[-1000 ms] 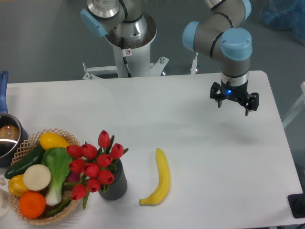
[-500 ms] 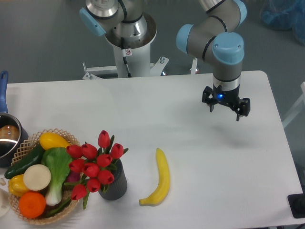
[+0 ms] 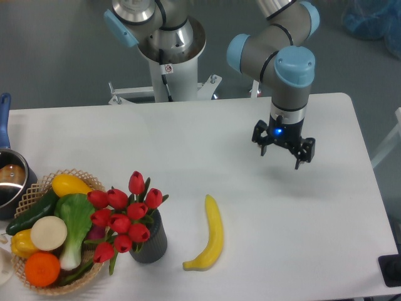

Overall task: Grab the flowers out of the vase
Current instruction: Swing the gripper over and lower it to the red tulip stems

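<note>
The flowers point(image 3: 123, 219), a bunch of red tulip buds with green stems, stand in the vase point(image 3: 150, 241), a short dark grey ribbed cylinder near the table's front left. My gripper point(image 3: 281, 154) hangs above the right half of the table, far to the right of and behind the flowers. Its fingers are spread apart and hold nothing.
A yellow banana point(image 3: 209, 234) lies just right of the vase. A wicker basket point(image 3: 36, 188) of vegetables and fruit touches the flowers on the left. A blue-handled pot point(image 3: 9, 177) sits at the left edge. The robot base point(image 3: 170, 50) stands behind the table.
My gripper has moved left and slightly toward the front over the table, still open. The flowers, vase and banana have not moved.
</note>
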Action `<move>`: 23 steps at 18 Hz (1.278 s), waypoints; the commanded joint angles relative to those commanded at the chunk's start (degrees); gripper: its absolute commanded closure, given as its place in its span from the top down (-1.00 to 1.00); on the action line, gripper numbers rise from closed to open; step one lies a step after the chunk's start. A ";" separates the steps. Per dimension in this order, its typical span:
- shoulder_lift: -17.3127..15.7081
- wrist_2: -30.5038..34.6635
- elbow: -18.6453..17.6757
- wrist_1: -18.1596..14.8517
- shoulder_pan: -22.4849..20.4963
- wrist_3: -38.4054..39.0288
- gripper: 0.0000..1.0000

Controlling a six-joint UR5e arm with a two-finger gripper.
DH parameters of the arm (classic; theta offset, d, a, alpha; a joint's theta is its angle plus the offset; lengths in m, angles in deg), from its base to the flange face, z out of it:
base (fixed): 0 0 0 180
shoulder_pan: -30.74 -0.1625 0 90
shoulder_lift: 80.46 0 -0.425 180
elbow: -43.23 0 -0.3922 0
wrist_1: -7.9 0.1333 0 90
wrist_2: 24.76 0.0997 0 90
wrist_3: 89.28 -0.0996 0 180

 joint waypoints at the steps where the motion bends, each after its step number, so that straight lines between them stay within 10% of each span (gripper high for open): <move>1: 0.00 -3.69 0.00 0.00 0.09 0.80 1.00; 15: 0.79 -47.66 -3.08 -0.09 5.36 5.02 1.00; 23: 5.44 -49.61 2.36 0.00 12.03 4.67 1.00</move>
